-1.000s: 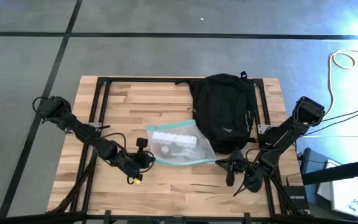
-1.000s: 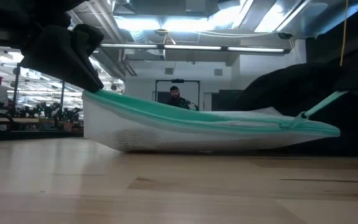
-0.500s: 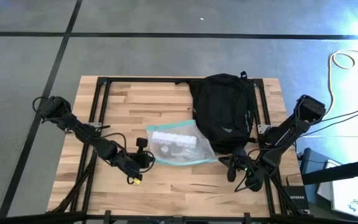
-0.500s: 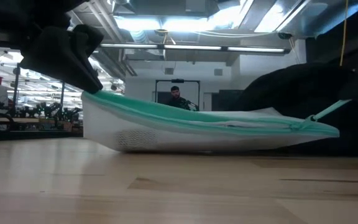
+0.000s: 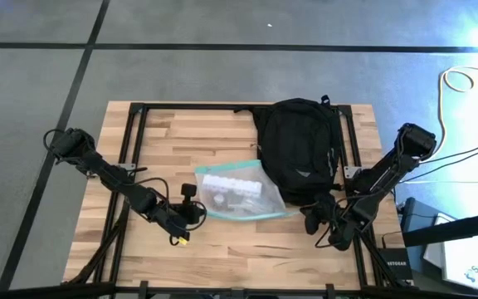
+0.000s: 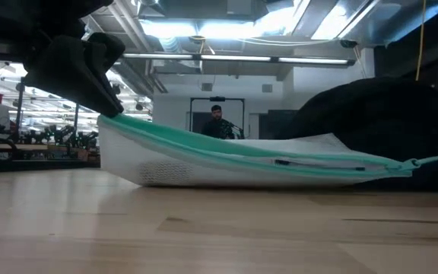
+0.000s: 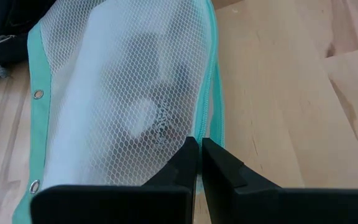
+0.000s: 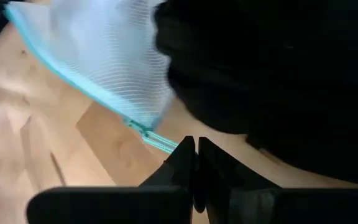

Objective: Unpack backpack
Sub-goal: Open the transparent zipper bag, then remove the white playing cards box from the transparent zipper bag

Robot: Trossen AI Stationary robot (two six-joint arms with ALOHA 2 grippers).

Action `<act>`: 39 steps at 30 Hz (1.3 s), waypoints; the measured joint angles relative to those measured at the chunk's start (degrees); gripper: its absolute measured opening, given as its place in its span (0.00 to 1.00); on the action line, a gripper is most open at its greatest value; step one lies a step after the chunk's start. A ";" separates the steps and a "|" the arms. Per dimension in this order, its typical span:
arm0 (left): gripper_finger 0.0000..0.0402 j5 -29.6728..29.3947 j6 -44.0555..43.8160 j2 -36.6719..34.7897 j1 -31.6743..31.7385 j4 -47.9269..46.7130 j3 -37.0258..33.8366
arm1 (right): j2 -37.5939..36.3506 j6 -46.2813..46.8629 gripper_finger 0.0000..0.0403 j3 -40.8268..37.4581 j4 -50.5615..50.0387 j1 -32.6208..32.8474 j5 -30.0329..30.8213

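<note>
The left gripper [image 5: 191, 212] sits at about 7 o'clock from the table's [image 5: 181, 141] middle in the high view, its fingers [image 7: 219, 167] pressed together on the teal edge of the pouch [image 5: 237, 193], at the pouch's near-left corner. In the left wrist view the two dark fingers meet with no gap right at the zipper seam, and white mesh with pale, blurred things inside fills the space beyond them. In the low view this gripper [image 6: 109, 103] holds that corner lifted, so the pouch [image 6: 226, 156] slopes down from its raised end to the other end, which lies low near the wood. The right gripper [image 5: 314, 218] is at about 4 o'clock on the table, just off the pouch's near-right corner and beside the backpack's near end. Its fingers [image 8: 178, 163] are closed against each other too, and the right wrist view shows the thin teal pull tab of the pouch [image 8: 98, 56] running into them, so it appears pinched there. The backpack [image 5: 299, 152] lies flat at about 2 o'clock from the table's middle, reaching to the far edge, with its near-left side touching the pouch. In the low view it is a dark rounded mass [image 6: 386, 125] behind the pouch's low end. A person [image 6: 216, 122] shows far off in the room beyond the table.
</note>
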 joint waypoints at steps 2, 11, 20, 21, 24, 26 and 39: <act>0.00 0.00 -0.01 0.00 0.00 -0.07 0.00 | 0.00 -1.89 0.00 0.00 2.12 0.00 1.22; 0.00 0.00 -0.39 0.02 0.00 0.10 0.00 | 0.00 -17.54 0.04 0.00 15.53 -0.17 6.23; 0.00 0.00 -0.42 0.02 0.85 1.01 0.00 | 0.02 -43.66 0.29 0.00 36.42 -5.59 5.25; 0.00 0.00 -0.40 0.02 1.00 1.28 0.00 | 0.20 -47.03 0.33 0.00 40.02 -6.61 3.41; 0.00 0.00 -0.40 0.02 1.03 2.02 0.00 | 2.61 -55.14 0.42 0.34 50.75 -10.15 -7.96; 0.00 0.00 -0.19 0.02 1.05 2.12 0.00 | 5.47 -56.28 0.45 2.71 50.45 -12.45 -15.22; 0.00 0.00 -0.53 0.02 1.05 2.23 0.00 | 30.26 -72.29 0.43 28.68 35.85 -19.85 -31.58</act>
